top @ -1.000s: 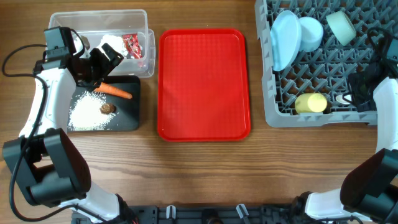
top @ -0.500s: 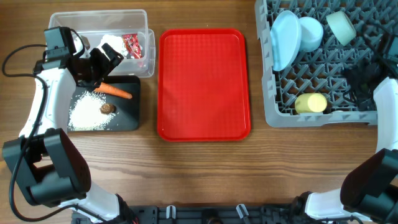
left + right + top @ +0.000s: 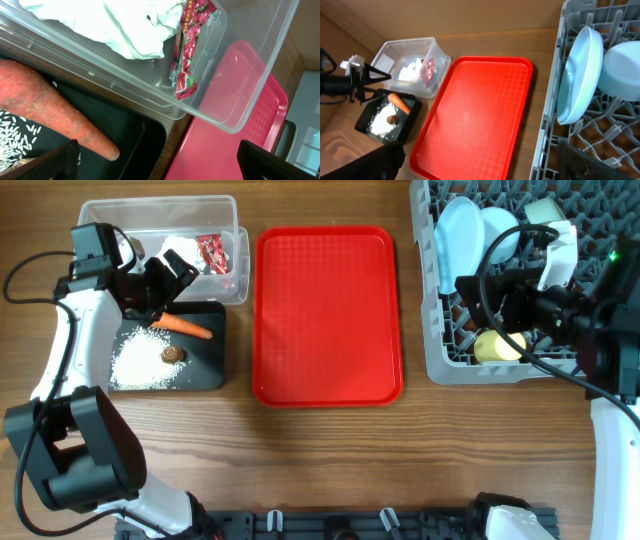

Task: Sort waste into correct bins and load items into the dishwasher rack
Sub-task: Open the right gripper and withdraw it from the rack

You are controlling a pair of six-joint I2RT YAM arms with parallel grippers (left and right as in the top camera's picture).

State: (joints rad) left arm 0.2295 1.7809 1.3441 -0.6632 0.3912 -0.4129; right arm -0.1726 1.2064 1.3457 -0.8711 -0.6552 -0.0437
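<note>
My left gripper (image 3: 163, 284) hangs open and empty over the edge between the clear bin (image 3: 236, 225) and the black bin (image 3: 205, 372). The carrot (image 3: 50, 115) lies just below its fingers, beside rice (image 3: 138, 362) and a brown lump (image 3: 172, 354). The red wrapper (image 3: 187, 55) and white tissue (image 3: 115, 25) lie in the clear bin. My right gripper (image 3: 478, 302) is open and empty, raised above the grey rack (image 3: 437, 360). The plate (image 3: 577, 75), a bowl (image 3: 622, 62), another bowl (image 3: 548, 218) and the yellow cup (image 3: 498, 346) sit in the rack.
A flat red tray (image 3: 327, 315) lies bare between the bins and the rack. The right arm's cable loops over the rack's front. Bare wooden table runs along the near edge.
My right gripper has opened and lifted from the rack's right side, swinging left over the rack toward the tray. The left arm has not moved.
</note>
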